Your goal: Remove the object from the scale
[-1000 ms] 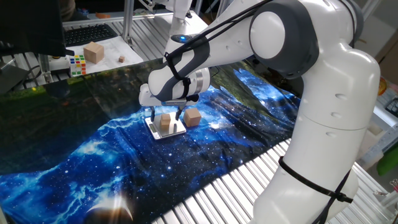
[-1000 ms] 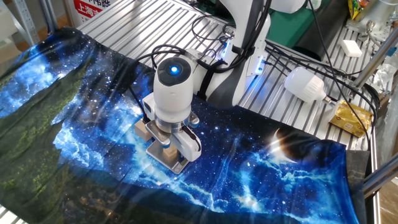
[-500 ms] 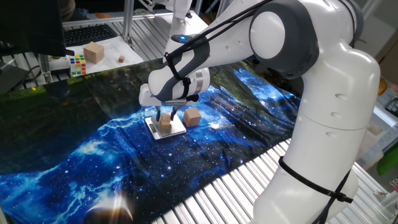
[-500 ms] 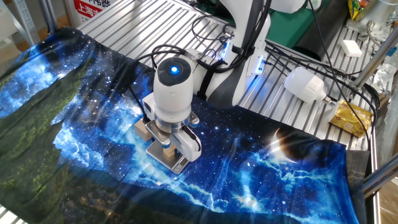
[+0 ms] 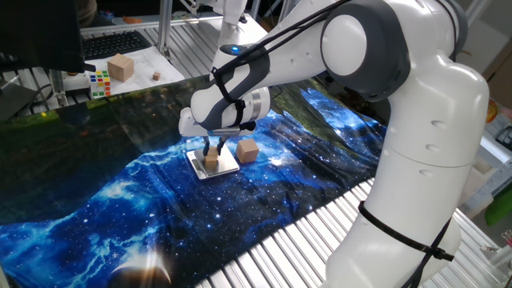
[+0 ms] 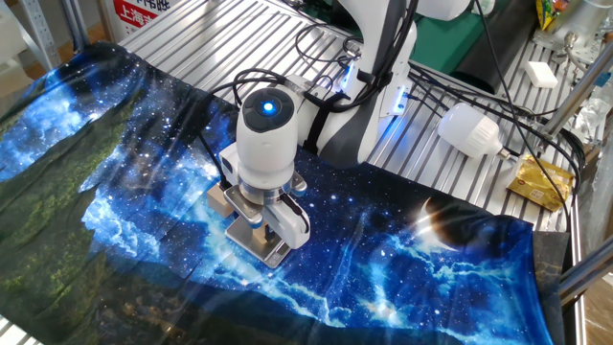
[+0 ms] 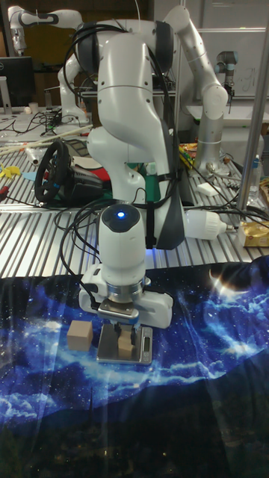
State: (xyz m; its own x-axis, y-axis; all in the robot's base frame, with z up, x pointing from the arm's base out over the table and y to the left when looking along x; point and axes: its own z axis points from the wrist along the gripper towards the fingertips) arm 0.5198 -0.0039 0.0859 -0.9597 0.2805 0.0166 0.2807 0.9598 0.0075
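The object, a small tan wooden block, stands on the scale, a flat silver square on the galaxy-print cloth. My gripper points straight down over it, and its fingers are closing toward the block's two sides. The block still looks to rest on the plate. In the tall fixed view the block shows between the fingers of the gripper, above the scale. In the other fixed view the gripper hides most of the block, but much of the scale's plate shows.
A tan wooden cube sits on the cloth just beside the scale, also seen as the cube. Behind the cloth are a cardboard cube, a Rubik's cube and a keyboard. Ribbed metal table surrounds the cloth.
The fingers, wide apart on either side of the block a second ago, are closing in toward it. The arm, scale and cube have not moved.
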